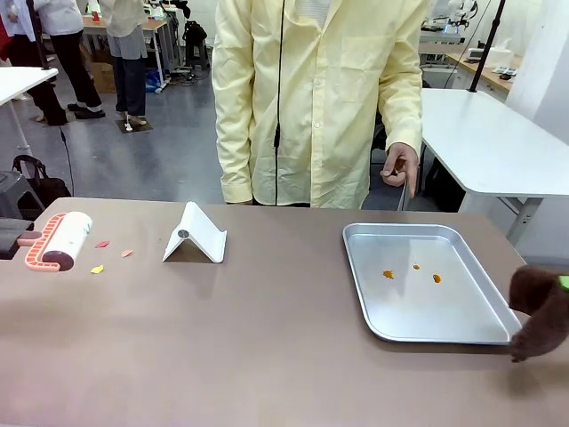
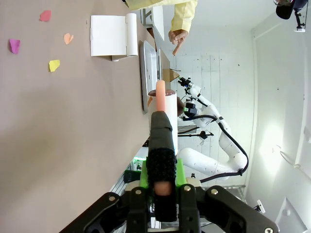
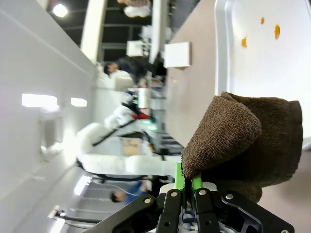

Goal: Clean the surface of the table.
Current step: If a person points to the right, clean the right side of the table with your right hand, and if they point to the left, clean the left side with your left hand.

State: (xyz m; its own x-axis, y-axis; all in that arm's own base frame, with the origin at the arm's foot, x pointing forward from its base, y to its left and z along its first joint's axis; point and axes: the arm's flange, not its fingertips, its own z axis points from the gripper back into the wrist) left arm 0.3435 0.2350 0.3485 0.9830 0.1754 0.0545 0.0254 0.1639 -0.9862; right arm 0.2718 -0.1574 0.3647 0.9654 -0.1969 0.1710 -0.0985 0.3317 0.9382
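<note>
Looking across the grey-brown worktop (image 1: 267, 347) spread before me, I see my left gripper (image 2: 162, 175) clamped on the lint roller (image 1: 60, 240) handle, my right gripper (image 3: 188, 178) pinching a brown cloth (image 1: 538, 311) beside the tray (image 1: 418, 302).

The brown cloth (image 1: 538, 311) buries the jaws of the right gripper (image 3: 188, 179).

The place is a robotics lab, laid out as an open workroom. White work tables (image 1: 489, 133) stand on a bare grey floor (image 1: 169, 151), and a far bench (image 1: 133, 25) carries gear. A person in a pale yellow lab coat (image 1: 320, 98) stands at the counter (image 1: 267, 338), with others in pale coats (image 1: 60, 16) farther back. A jointed white robot arm (image 2: 218, 141) shows against a white-painted brick wall (image 2: 214, 68), and bright ceiling lights (image 3: 60, 9) shine overhead.
</note>
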